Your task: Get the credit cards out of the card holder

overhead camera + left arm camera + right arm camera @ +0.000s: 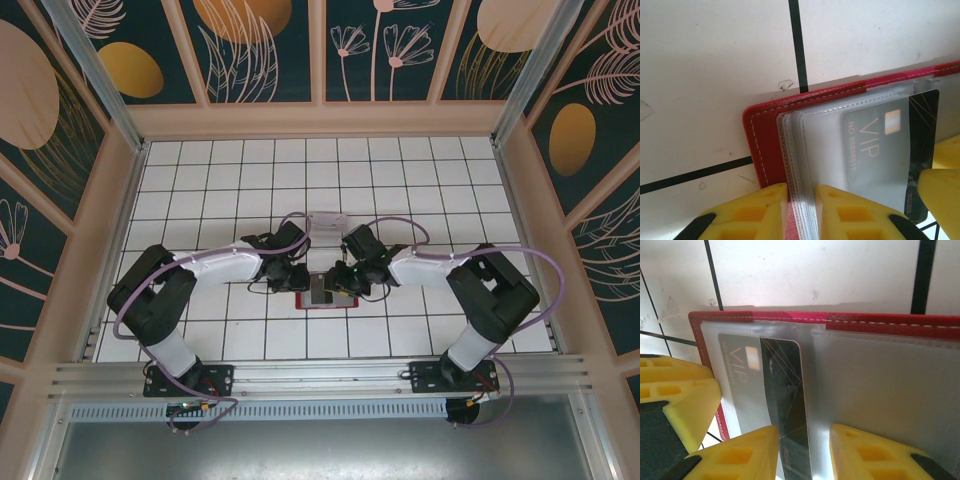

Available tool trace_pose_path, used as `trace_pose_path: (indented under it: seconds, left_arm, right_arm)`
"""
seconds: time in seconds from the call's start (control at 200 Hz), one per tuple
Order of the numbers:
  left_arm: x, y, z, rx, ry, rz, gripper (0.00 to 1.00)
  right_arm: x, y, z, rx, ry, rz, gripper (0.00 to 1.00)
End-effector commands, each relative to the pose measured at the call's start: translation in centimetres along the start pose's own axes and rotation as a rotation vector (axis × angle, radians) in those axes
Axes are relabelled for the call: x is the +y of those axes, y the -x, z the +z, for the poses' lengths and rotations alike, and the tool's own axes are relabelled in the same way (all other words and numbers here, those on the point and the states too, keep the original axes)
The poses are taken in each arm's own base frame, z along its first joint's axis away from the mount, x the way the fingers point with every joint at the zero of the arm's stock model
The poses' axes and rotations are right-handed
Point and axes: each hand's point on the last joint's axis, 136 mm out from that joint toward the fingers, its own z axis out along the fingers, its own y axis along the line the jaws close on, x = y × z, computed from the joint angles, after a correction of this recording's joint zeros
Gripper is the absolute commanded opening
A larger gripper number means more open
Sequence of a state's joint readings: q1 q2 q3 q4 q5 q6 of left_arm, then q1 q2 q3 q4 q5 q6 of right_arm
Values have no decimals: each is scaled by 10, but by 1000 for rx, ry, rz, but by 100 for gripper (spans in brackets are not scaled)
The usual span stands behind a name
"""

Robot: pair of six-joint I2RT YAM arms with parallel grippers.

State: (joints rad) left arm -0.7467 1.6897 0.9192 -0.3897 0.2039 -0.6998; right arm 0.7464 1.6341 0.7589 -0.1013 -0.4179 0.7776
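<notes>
- The card holder lay open and flat on the white tiled table. It sat near the middle of the table's near half, between the two arms.
- The tiles were marked off by dark grout lines. Pale wooden framing and dark walls painted with leaves and orange discs closed in the table.
- In the left wrist view the card holder's red cover showed white stitching along its edge. A stack of clear plastic sleeves was fanned on top of it.
- One credit card, dark with "VIP" printed on it, sat in the top sleeve. In the right wrist view its dark end stuck out past the sleeve's edge, while the lettered part lay under the frosted plastic.
- A small clear tray stood on the table just beyond the card holder, apart from it. Its contents could not be made out.
- The left gripper was down at the card holder's left side. Its yellow jaws were drawn close with the edges of the sleeve stack squeezed between them.
- The right gripper was down at the right side, with a narrow gap between its jaws. The credit card's dark end and a sleeve edge lay in that gap, but whether the pads actually pressed on them could not be told.
- From above, the left gripper and the right gripper faced each other closely over the card holder.
</notes>
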Motion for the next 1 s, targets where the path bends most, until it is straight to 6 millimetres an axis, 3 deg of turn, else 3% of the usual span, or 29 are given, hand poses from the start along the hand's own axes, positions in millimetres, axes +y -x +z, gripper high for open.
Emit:
trace_pose_path:
  seconds: [0.0, 0.485, 0.996]
  left_arm:
    - [26, -22, 16, 76, 95, 4, 23]
    - [29, -24, 14, 79, 110, 6, 23]
    - [31, -25, 13, 80, 116, 9, 23]
  right_arm:
    - [-2, -4, 7, 22, 37, 14, 32]
    - [-12, -6, 5, 1, 38, 33, 14]
    - [-25, -3, -15, -42, 8, 44, 7]
